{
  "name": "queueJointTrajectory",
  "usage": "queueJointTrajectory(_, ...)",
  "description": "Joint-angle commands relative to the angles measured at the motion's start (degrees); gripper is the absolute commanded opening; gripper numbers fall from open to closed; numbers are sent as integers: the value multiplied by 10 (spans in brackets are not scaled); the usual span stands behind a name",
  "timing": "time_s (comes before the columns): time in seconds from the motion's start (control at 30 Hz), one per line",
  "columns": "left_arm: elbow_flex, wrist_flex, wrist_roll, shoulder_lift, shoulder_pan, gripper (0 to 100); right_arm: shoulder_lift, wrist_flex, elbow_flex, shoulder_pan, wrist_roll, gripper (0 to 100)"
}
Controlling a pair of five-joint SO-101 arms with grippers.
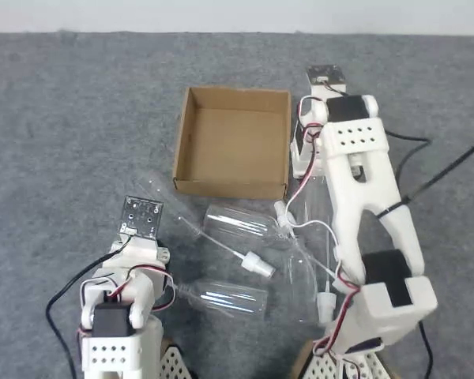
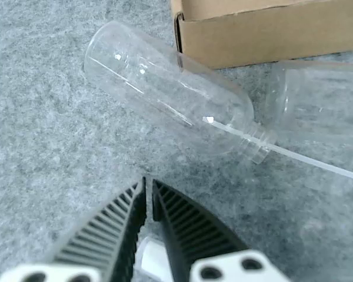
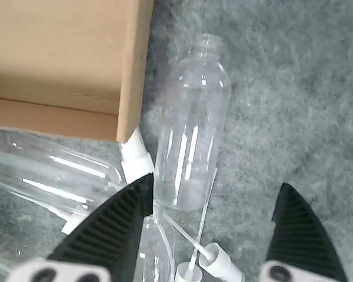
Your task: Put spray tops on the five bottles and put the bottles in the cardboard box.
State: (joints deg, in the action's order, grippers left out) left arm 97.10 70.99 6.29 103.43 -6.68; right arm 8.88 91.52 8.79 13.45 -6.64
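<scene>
Cardboard box (image 1: 233, 189), perhaps five bottles (image 1: 221, 296), at least four spray tops (image 1: 261, 264), left gripper (image 2: 148, 200) together, right gripper (image 3: 216, 183) apart

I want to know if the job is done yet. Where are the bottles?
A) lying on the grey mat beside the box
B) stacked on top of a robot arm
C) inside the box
A: the bottles lie on their sides on the mat in front of the box, and none is inside it.
</scene>
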Motion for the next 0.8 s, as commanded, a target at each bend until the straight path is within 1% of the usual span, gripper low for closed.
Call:
queueJointTrajectory(0.0, -6, 2, 2, 12, 0, 12, -5, 0, 40, 1, -8, 283)
queueJointTrajectory(0.47, -6, 2, 2, 12, 0, 12, 54, -13, 39, 5, -9, 282)
queueJointTrajectory(0.77, -6, 2, 2, 12, 0, 12, 103, -54, 39, 4, -12, 281)
